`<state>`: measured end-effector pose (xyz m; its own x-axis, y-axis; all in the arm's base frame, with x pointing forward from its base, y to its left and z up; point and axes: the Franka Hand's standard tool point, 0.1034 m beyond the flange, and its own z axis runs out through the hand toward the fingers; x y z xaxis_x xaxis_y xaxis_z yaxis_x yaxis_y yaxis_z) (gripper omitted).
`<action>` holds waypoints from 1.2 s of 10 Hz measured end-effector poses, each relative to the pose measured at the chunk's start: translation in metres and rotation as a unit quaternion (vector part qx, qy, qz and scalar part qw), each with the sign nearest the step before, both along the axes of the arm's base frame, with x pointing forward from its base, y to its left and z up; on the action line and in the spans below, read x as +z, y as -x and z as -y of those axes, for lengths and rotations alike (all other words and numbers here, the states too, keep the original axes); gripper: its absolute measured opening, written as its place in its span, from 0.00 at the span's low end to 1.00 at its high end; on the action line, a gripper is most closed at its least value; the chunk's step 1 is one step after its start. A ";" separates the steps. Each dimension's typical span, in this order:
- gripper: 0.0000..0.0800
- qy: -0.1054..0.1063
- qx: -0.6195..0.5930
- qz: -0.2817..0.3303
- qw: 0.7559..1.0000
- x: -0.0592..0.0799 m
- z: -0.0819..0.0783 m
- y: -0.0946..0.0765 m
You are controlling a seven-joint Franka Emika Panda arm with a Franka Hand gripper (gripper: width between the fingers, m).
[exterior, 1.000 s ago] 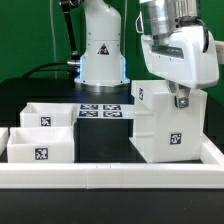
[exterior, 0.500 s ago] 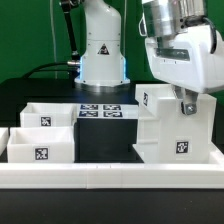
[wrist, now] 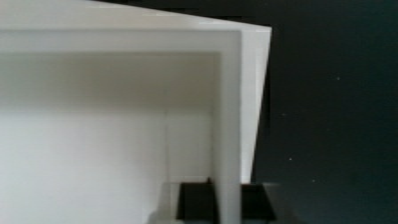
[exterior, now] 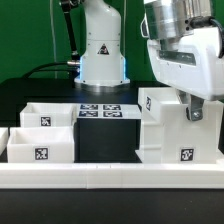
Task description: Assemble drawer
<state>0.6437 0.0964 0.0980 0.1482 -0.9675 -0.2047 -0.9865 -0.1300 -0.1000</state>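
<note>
The large white cube-shaped drawer case [exterior: 168,128] stands on the exterior view's right, with tags on its faces. My gripper [exterior: 193,108] comes down on its top front edge and is shut on one thin wall. In the wrist view the two dark fingers [wrist: 199,205] sit on either side of that white wall [wrist: 228,120], with the case's open inside beside it. My gripper's midpoint there is on the wall [wrist: 228,205]. Two smaller white trays stand on the exterior view's left, one behind [exterior: 45,113] and one in front [exterior: 40,146].
The marker board [exterior: 103,110] lies flat between the trays and the case, before the robot base [exterior: 102,50]. A long low white rail [exterior: 110,176] runs along the front edge. The table is black.
The case has slid toward the exterior view's right and a little forward, with my gripper still on its wall. The two trays have not moved.
</note>
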 end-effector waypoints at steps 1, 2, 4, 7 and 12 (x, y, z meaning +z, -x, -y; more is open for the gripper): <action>0.05 0.000 0.001 -0.002 1.000 0.000 0.000 0.000; 0.05 0.000 0.002 -0.002 1.000 0.000 0.000 0.000; 0.34 0.000 0.006 -0.001 1.000 0.000 -0.001 0.000; 0.61 0.002 0.061 0.011 0.998 0.007 0.001 0.004; 0.81 0.012 0.217 0.059 0.974 0.060 0.023 0.039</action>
<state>0.6042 0.0737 0.1578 0.5657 -0.8127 -0.1396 -0.8198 -0.5360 -0.2014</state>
